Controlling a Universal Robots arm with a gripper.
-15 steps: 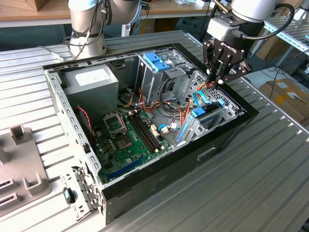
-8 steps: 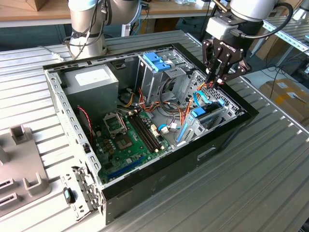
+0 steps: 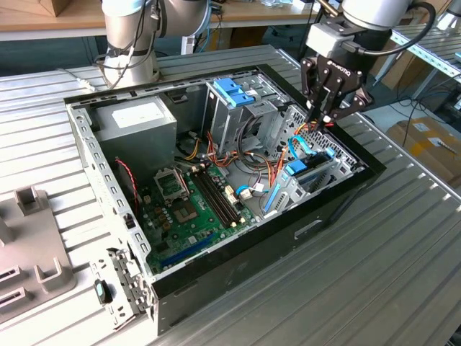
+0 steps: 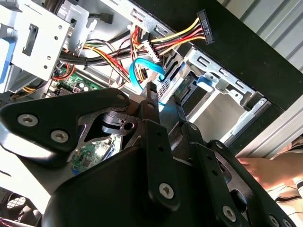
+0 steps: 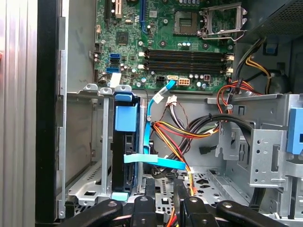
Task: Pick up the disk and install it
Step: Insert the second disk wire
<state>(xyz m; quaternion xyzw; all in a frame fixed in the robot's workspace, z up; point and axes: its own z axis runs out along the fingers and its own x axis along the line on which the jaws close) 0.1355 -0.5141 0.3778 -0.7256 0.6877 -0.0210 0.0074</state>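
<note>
the open case (image 3: 338,198) lies on its side on a ribbed metal table (image 3: 403,252), with the arm's base (image 3: 130,43) at the table's far edge.

the gripper (image 3: 322,119) hangs over the case's corner at the exterior view's right, fingertips down among orange and yellow cables (image 3: 306,130). its black fingers (image 5: 180,198) stand close together in the first wrist view, nearly parallel with a narrow gap, and an orange and yellow cable shows between them; whether they pinch a cable i cannot tell.

the disk (image 5: 125,156) sits on edge in a slot of the drive bay (image 5: 85,142) by the case's black side wall, its light-blue rail and tab (image 5: 126,118) facing up; in the exterior view it shows as the blue-topped piece (image 3: 299,169) in that same corner. the bay slot between disk and wall is vacant. a blue flat cable (image 5: 154,161) crosses in front of the disk, just beside the fingertips, and loops up to the motherboard (image 5: 161,42). in the second wrist view the same blue cable (image 4: 142,71) arcs above the fingertip (image 4: 150,92), with a yellow-red-black power plug (image 4: 203,26) lying on the case rim.

a metal drive cage (image 3: 238,108) with a blue bracket (image 3: 234,90) stands mid-case along the far wall, the power supply (image 3: 137,119) in the far corner at the exterior view's left. a person's hand (image 4: 265,170) rests outside the case wall in the second wrist view.
</note>
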